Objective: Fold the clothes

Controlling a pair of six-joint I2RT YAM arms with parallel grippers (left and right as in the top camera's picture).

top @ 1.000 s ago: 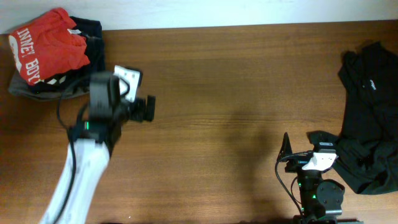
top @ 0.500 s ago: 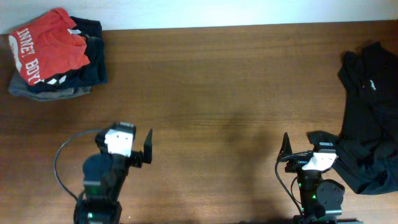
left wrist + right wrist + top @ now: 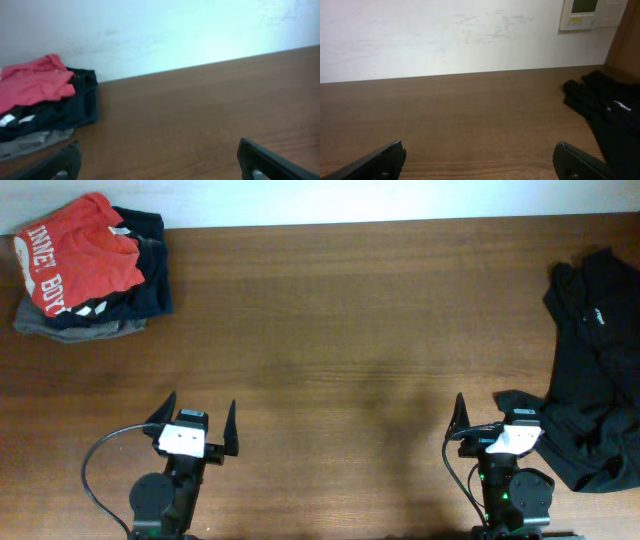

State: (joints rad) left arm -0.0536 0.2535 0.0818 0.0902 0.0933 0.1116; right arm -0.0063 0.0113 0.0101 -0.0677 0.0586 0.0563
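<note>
The red T-shirt (image 3: 78, 252) lies atop the dark pile (image 3: 145, 280) at ten o'clock, seemingly stacked as finished; left gripper (image 3: 196, 418) and right gripper (image 3: 477, 152) sit at six o'clock, jaws spread wide, empty, apparently parked.

My left gripper (image 3: 159, 147) holds its two black fingers (image 3: 270, 161) spread wide apart, at five and seven o'clock. A brown wooden table (image 3: 200, 105) fills the middle. At nine o'clock, a crumpled orange-red cotton T-shirt (image 3: 32, 82) lies on top of a folded dark navy and grey clothing pile (image 3: 60, 112). A pale white wall (image 3: 175, 30) spans twelve o'clock.
</note>
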